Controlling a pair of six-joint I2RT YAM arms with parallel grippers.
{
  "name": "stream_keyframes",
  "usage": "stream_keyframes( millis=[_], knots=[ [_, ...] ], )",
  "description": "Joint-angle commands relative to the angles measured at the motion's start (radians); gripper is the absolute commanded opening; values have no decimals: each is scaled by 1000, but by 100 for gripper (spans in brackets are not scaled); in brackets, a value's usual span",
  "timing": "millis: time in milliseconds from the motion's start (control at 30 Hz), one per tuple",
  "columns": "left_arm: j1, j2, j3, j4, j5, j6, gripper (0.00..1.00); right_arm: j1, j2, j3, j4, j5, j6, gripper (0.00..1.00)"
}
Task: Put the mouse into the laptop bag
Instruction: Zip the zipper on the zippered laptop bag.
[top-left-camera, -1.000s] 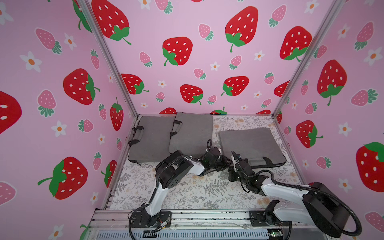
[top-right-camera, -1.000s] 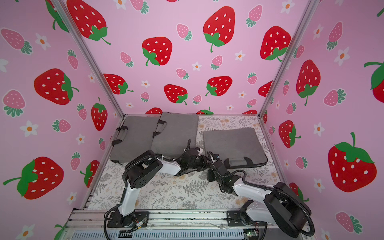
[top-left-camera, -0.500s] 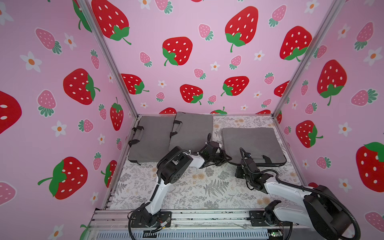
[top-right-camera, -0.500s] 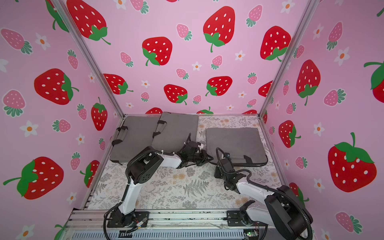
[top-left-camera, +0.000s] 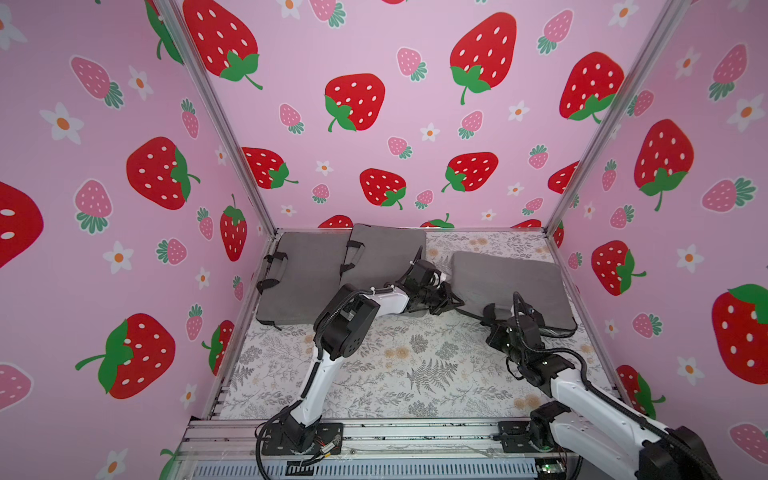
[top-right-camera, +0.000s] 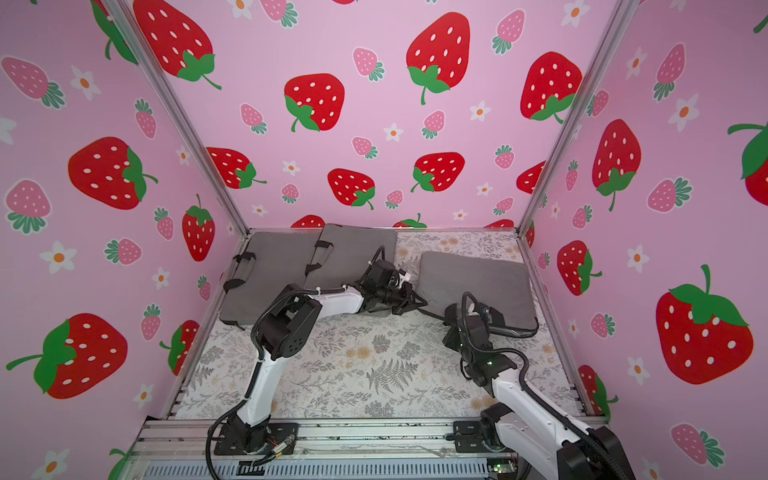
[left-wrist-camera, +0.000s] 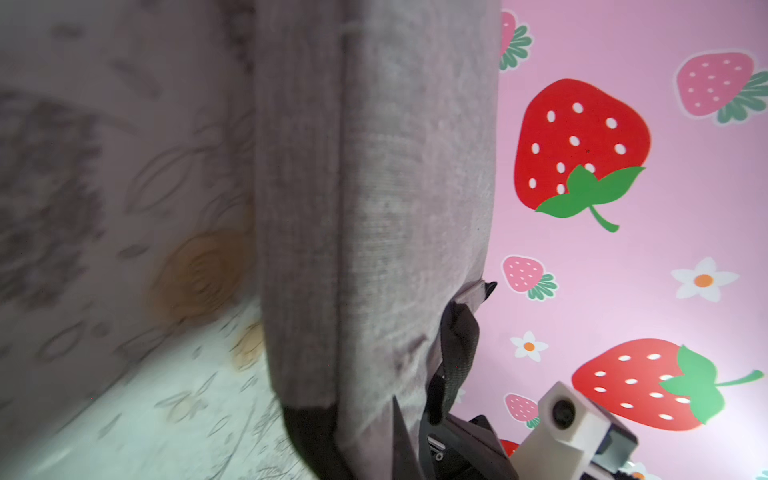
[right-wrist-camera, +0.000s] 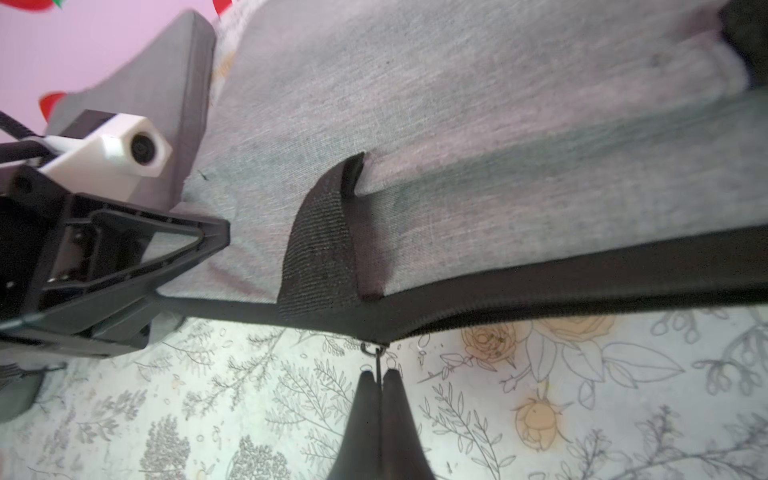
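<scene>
The laptop bag (top-left-camera: 511, 282) (top-right-camera: 473, 282) is the grey one lying flat at the right back in both top views. My left gripper (top-left-camera: 455, 301) (top-right-camera: 419, 305) (left-wrist-camera: 405, 419) is shut on its near left corner, low over the table. In the right wrist view my right gripper (right-wrist-camera: 378, 374) is shut on the small metal zipper pull (right-wrist-camera: 377, 353) at the bag's black front edge (right-wrist-camera: 540, 299). Beside the pull, away from my left gripper, the zipper gapes open. A black strap (right-wrist-camera: 320, 245) crosses the fabric above the pull. The mouse is hidden or out of view.
Two more grey bags (top-left-camera: 299, 278) (top-left-camera: 382, 253) lie overlapping at the back left, black handles toward the left wall. Pink strawberry walls close in three sides. The floral tablecloth (top-left-camera: 415, 365) covers the table between the arms' bases.
The bag has slid to the right and toward the back wall. My left gripper has closed. Both grippers moved with the bag, and the right one, still shut, travelled right along the front edge.
</scene>
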Motion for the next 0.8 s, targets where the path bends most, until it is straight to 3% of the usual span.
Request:
stream_keyframes(
  millis=[0,133,233,567,700,767],
  knots=[
    [154,71,242,-162,-241,95,0,-26,-46,-53,-275,114,68,0],
    [213,168,447,-274,-236,99,0,-56,-52,-56,-290,96,85,0],
    [251,199,516,-303,-241,94,0,-68,-63,-54,-293,80,81,0],
    [287,247,591,-257,-218,53,0,-71,-48,-36,-288,22,43,0],
    [262,224,542,-230,-185,45,0,-70,-33,-49,-127,-145,-62,0],
    [237,163,433,-179,-176,37,0,-54,-14,-41,-67,-207,-100,16]
  ],
)
